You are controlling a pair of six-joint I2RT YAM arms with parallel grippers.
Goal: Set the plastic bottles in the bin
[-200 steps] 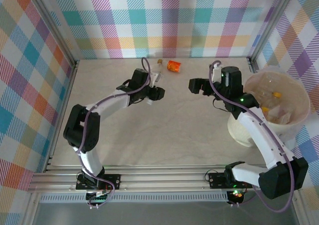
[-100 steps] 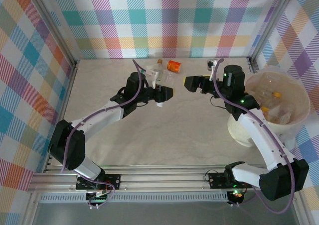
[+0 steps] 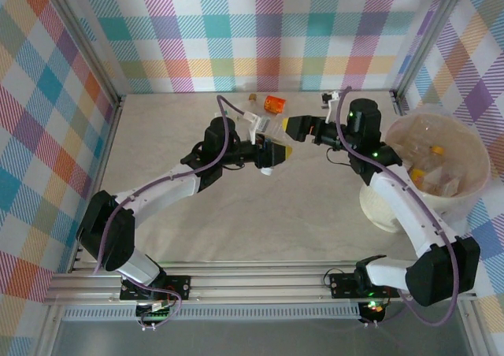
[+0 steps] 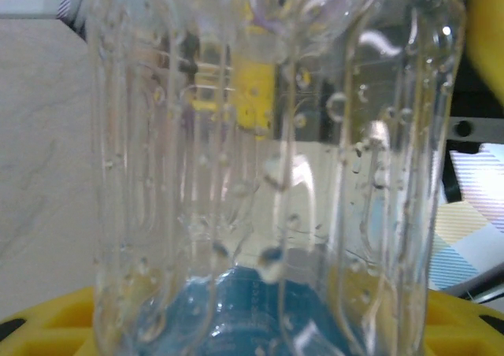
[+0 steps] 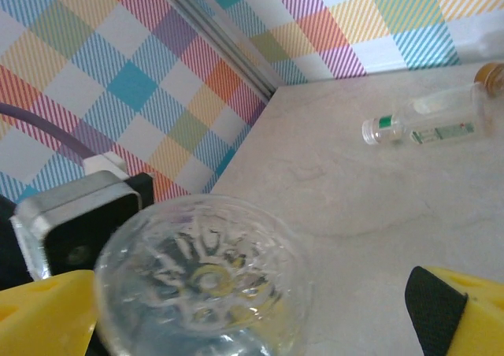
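My left gripper (image 3: 272, 153) is shut on a clear plastic bottle (image 3: 278, 142), held above the table's back middle. In the left wrist view that bottle (image 4: 260, 175) rises between my yellow fingers (image 4: 47, 328), with a blue part low down. My right gripper (image 3: 297, 127) is open, right at the bottle's other end. In the right wrist view the bottle's round base (image 5: 205, 277) sits between the wide-spread yellow fingers (image 5: 465, 313), nearer the left one. An orange-labelled bottle (image 3: 275, 104) lies by the back wall. The cream-white bin (image 3: 472, 194) stands at the right with several bottles inside.
Another clear bottle (image 5: 429, 120) with a green-and-white label and a whitish cap lies on the table near the back wall. Checked walls enclose the table on three sides. The bin presses against the right wall, beside my right arm.
My left arm has stretched rightward with the bottle. My right gripper has moved left and back, and the two grippers have met at the bottle.
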